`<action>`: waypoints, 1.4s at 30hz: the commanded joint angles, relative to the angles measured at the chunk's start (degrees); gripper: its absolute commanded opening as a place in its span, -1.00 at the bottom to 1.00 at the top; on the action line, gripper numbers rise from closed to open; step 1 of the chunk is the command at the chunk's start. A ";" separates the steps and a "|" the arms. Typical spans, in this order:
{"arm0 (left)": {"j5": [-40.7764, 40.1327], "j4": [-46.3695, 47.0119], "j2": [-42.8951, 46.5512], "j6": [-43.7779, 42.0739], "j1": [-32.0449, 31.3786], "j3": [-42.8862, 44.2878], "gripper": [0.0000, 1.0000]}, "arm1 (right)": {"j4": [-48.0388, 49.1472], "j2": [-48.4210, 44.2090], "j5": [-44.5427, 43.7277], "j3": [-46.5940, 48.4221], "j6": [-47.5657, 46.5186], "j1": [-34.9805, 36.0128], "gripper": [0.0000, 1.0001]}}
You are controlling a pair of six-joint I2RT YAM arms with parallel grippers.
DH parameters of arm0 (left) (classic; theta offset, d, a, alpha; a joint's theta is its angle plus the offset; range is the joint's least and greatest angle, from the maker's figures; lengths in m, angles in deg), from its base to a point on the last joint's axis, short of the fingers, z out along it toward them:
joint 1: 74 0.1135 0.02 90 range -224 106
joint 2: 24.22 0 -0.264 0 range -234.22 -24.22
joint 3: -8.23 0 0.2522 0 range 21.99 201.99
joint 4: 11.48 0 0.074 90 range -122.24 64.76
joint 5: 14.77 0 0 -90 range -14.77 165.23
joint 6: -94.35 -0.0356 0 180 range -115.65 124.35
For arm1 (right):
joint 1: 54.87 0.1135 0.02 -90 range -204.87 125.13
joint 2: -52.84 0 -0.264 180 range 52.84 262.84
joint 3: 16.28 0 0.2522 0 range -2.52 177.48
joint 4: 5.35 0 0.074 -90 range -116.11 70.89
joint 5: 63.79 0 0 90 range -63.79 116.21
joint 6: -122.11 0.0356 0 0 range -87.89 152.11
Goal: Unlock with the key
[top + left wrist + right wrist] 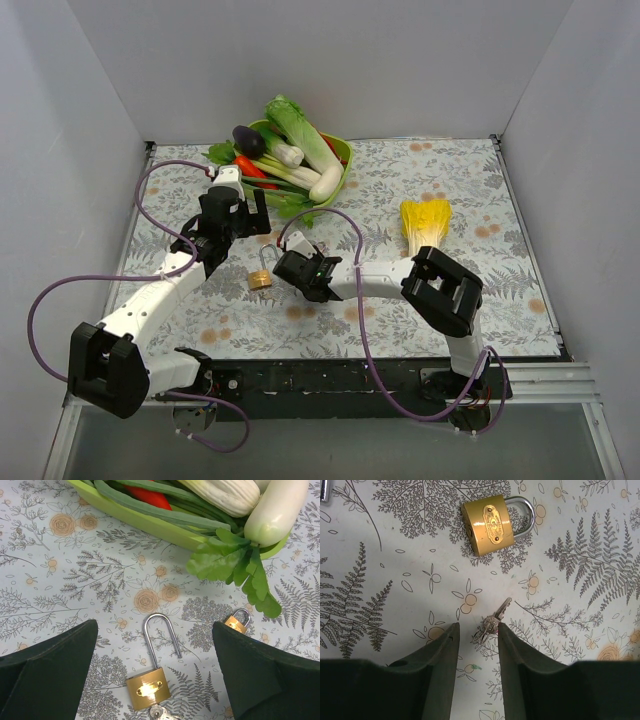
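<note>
The right arm folds at its elbow and reaches left, low over the grey fern-printed tablecloth (395,565). The right gripper (477,630) has its jaws parted, clamped on nothing. The tiny thin grey metal key (493,621) lies flat on the cloth between the fingertips, its head just beside one finger. Near its tip lies the small brass padlock (489,525).

The left arm stretches forward, and the left gripper (154,625) is spread wide over the larger brass padlock with a silver shackle (147,690).

Behind them, the lime-green plastic basket (346,155) holds a pale cabbage (296,122), a white radish (326,183), a dark aubergine (248,140) and red and green stalks.
</note>
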 commanded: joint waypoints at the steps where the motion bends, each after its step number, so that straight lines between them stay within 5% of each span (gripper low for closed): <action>1: 0.21 -0.20 2.02 0.04 0.40 0.76 0.96 | -1.54 0.80 -1.96 1.58 0.61 -0.17 -0.14; 17: 0.38 0.06 2.63 -0.05 0.58 0.59 0.96 | -1.36 0.98 -1.35 0.96 1.23 -0.52 -0.24; 33: 0.03 0.50 3.34 -0.05 0.75 0.24 0.96 | -0.13 -2.53 -0.91 -0.79 1.49 -1.22 -0.97; 37: 0.03 0.76 3.69 -0.05 0.75 0.06 0.96 | 1.18 -7.01 -0.12 -2.29 1.23 -1.31 -0.97; 42: 1.60 1.12 4.30 0.21 0.75 -0.11 0.96 | 9.69 -19.65 14.87 -10.08 -0.35 -5.34 -0.97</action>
